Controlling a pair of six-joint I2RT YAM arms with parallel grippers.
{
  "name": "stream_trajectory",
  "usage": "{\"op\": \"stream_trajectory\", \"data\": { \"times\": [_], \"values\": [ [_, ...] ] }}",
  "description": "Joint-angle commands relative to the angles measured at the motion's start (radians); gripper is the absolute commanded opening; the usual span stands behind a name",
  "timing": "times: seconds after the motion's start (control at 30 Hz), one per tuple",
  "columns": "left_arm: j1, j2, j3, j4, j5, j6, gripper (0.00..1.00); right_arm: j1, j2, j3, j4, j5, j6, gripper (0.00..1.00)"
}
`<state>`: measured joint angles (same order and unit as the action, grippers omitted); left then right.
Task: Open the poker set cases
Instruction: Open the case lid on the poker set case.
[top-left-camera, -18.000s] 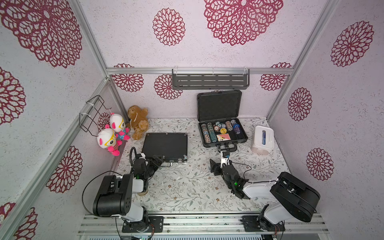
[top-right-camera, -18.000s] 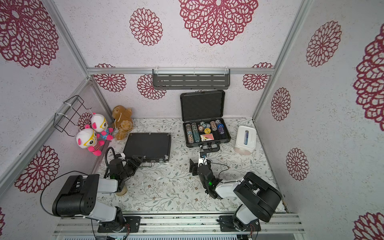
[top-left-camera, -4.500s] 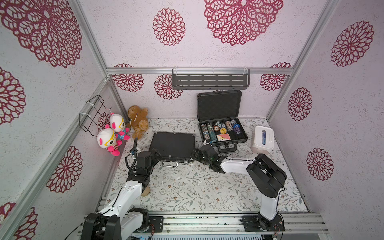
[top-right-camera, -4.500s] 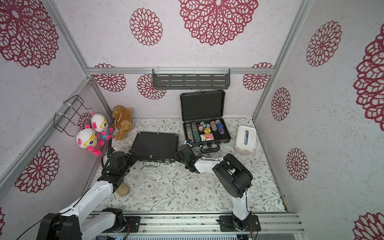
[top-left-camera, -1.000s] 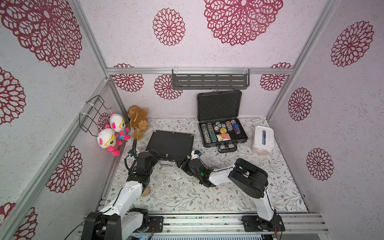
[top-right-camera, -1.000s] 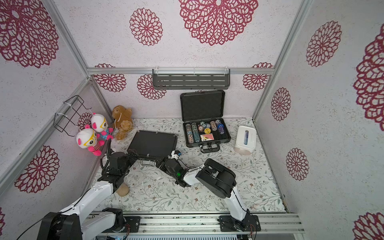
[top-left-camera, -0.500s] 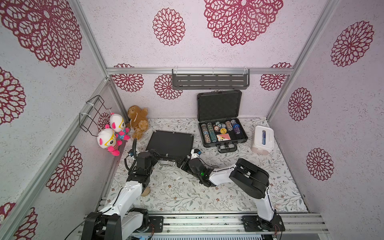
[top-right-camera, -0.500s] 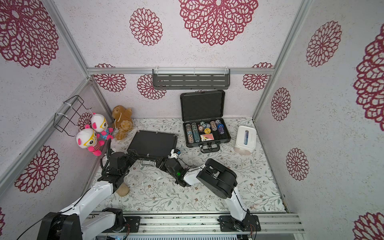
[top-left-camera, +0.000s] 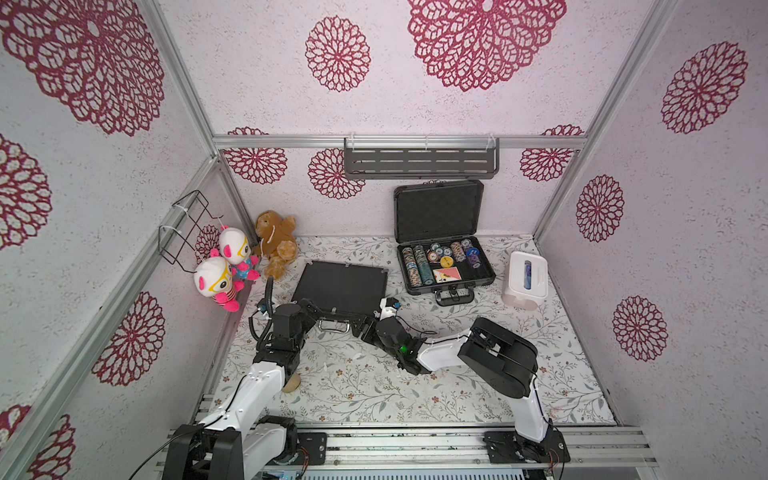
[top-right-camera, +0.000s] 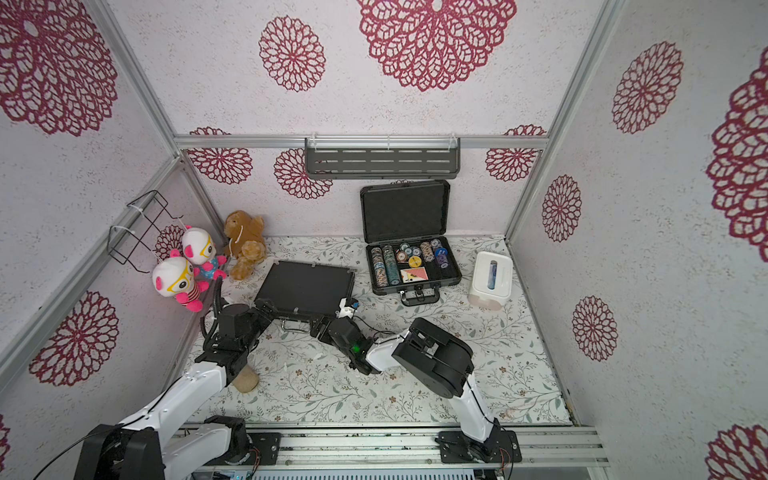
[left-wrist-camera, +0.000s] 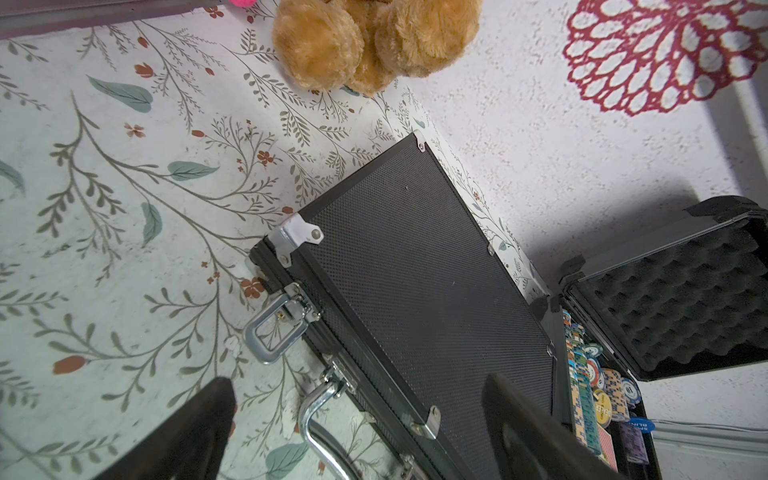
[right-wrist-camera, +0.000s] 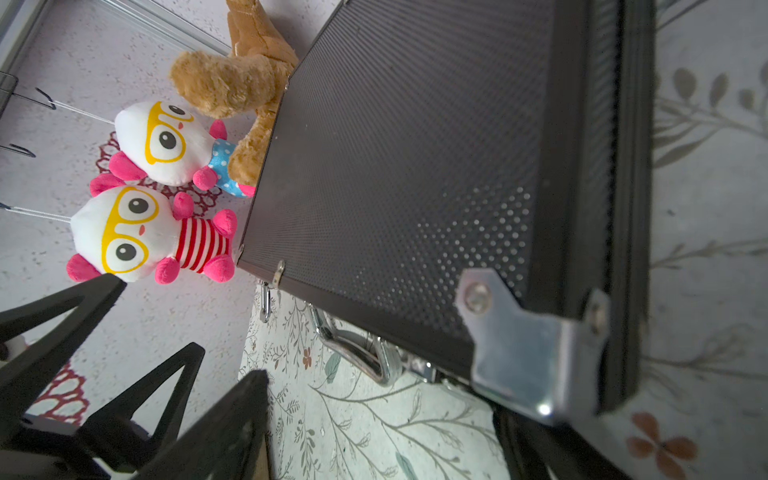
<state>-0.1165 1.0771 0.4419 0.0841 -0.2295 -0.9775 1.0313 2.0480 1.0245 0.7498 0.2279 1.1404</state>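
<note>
While the thin black case (top-left-camera: 340, 282) lies with its long axis from your left gripper (top-left-camera: 311, 309) to your right gripper (top-left-camera: 360, 327), handle edge facing both, both arms reach low, jaws spread wide, holding nothing; the grey case (top-left-camera: 446, 266) stands open beyond.

Right pincer (top-left-camera: 358, 328) newly at thin case (top-left-camera: 340, 282)

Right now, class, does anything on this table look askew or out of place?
The thin black case lies skewed, not square with the open grey case. A tan stub lies loose by the left arm, and small white scraps litter the cloth.
</note>
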Motion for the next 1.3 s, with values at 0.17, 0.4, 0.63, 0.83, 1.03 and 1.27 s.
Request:
{"op": "stream_trajectory", "data": {
  "times": [0.17, 0.4, 0.63, 0.83, 1.03, 1.27],
  "values": [
    [0.008, -0.019, -0.016, 0.008, -0.007, -0.003, 0.97, -0.004, 0.013, 0.019, 0.105, 0.016, -0.097, 0.87],
    [0.009, -0.018, -0.015, 0.009, -0.005, -0.003, 0.97, 0.007, -0.018, -0.017, 0.283, -0.045, -0.131, 0.85],
    [0.009, -0.018, -0.015, 0.009, -0.004, -0.004, 0.97, 0.01, -0.028, -0.023, 0.367, -0.08, -0.13, 0.84],
    [0.008, -0.019, -0.017, 0.009, -0.004, -0.005, 0.97, 0.007, -0.046, -0.032, 0.331, -0.016, -0.116, 0.84],
    [0.009, -0.026, -0.019, 0.009, -0.004, -0.004, 0.97, -0.018, -0.033, -0.024, 0.328, 0.027, -0.097, 0.84],
    [0.009, -0.043, -0.026, 0.008, -0.014, -0.002, 0.97, -0.043, -0.062, 0.028, 0.27, 0.043, -0.13, 0.84]
  ]
}}
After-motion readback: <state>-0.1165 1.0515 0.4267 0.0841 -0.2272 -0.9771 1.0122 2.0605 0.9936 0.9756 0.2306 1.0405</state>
